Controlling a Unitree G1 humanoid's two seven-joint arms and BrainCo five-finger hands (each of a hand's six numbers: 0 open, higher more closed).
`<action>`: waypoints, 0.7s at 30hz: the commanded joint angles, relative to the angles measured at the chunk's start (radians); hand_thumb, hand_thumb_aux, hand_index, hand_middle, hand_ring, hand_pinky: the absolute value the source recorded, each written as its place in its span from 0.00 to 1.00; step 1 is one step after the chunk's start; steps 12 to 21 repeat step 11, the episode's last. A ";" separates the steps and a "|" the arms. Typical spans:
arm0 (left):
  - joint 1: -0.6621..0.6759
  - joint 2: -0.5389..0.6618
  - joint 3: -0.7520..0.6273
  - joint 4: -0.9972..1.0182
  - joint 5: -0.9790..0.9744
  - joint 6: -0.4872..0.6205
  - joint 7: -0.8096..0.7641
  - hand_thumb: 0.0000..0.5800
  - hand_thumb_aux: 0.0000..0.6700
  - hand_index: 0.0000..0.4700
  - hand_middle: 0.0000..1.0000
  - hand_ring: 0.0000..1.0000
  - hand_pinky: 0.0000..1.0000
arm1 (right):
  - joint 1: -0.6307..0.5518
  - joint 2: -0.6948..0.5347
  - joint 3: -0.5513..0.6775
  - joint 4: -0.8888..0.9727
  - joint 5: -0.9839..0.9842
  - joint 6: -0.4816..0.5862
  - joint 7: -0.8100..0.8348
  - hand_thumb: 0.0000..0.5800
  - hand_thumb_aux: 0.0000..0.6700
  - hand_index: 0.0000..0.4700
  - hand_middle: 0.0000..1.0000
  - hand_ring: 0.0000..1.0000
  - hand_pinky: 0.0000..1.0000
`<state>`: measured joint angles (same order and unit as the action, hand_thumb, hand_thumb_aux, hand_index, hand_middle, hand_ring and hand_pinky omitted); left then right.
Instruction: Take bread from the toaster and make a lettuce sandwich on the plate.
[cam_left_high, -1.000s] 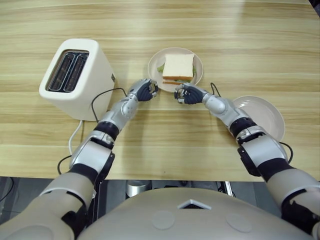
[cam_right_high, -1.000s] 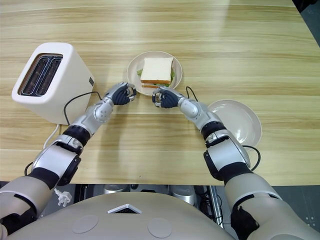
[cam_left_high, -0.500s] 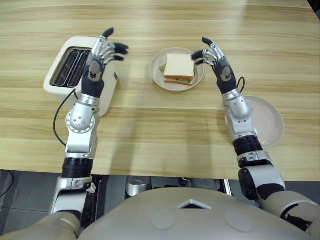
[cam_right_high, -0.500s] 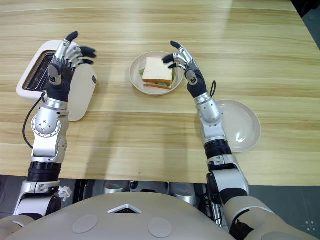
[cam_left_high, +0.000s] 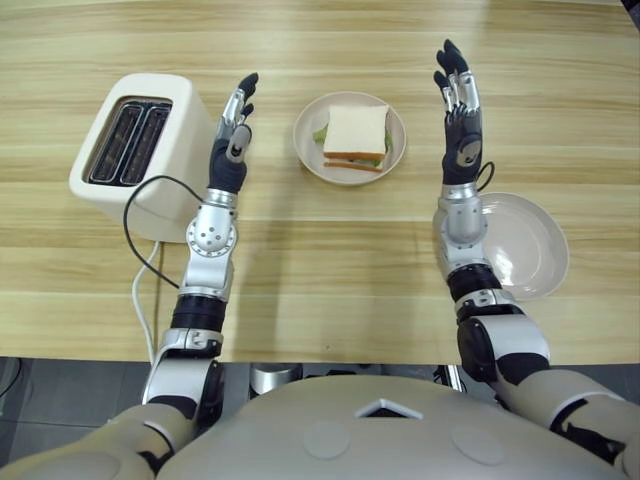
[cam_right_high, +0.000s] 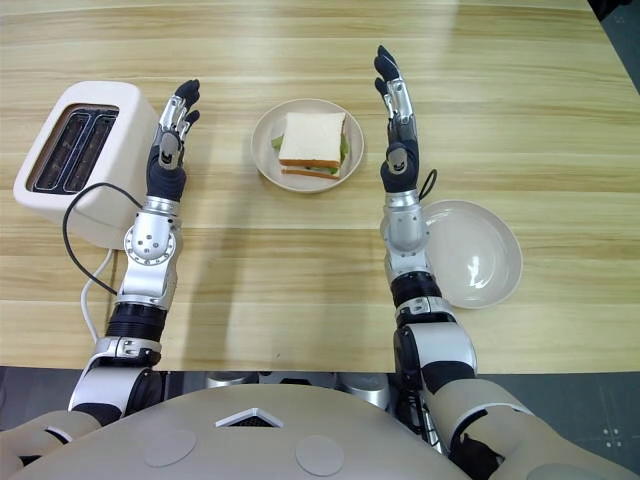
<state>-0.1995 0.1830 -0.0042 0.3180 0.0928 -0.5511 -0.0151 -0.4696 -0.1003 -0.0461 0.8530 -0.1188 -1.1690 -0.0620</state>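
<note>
- The sandwich (cam_left_high: 355, 133) lies on a round plate (cam_left_high: 303, 138) in the middle of the wooden worktop (cam_left_high: 330, 260). A white bread slice is on top, and green lettuce shows at its edges.
- The left hand (cam_left_high: 232, 135) is raised between the toaster (cam_left_high: 185, 120) and the plate. Its fingers are stretched out and hold nothing.
- The right hand (cam_left_high: 460, 110) is raised to the right of the plate, apart from it. Its fingers are also straight and empty.
- The cream toaster stands at the left with its two dark slots facing up. A black cable (cam_left_high: 126, 222) loops from the left arm in front of it.
- A second pale dish (cam_left_high: 530, 250) sits on the right, nearer the worktop's front edge.
</note>
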 joint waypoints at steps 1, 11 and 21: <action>0.024 -0.008 -0.010 0.030 0.055 -0.043 0.034 0.00 0.00 0.00 0.00 0.00 0.00 | -0.003 0.002 -0.002 0.008 -0.043 -0.025 -0.028 0.00 0.00 0.00 0.00 0.00 0.00; 0.052 -0.042 0.013 0.012 0.091 -0.112 0.117 0.00 0.00 0.00 0.00 0.00 0.00 | 0.000 0.005 -0.001 0.010 -0.022 -0.008 -0.027 0.00 0.00 0.00 0.00 0.00 0.00; 0.052 -0.042 0.013 0.012 0.091 -0.112 0.117 0.00 0.00 0.00 0.00 0.00 0.00 | 0.000 0.005 -0.001 0.010 -0.022 -0.008 -0.027 0.00 0.00 0.00 0.00 0.00 0.00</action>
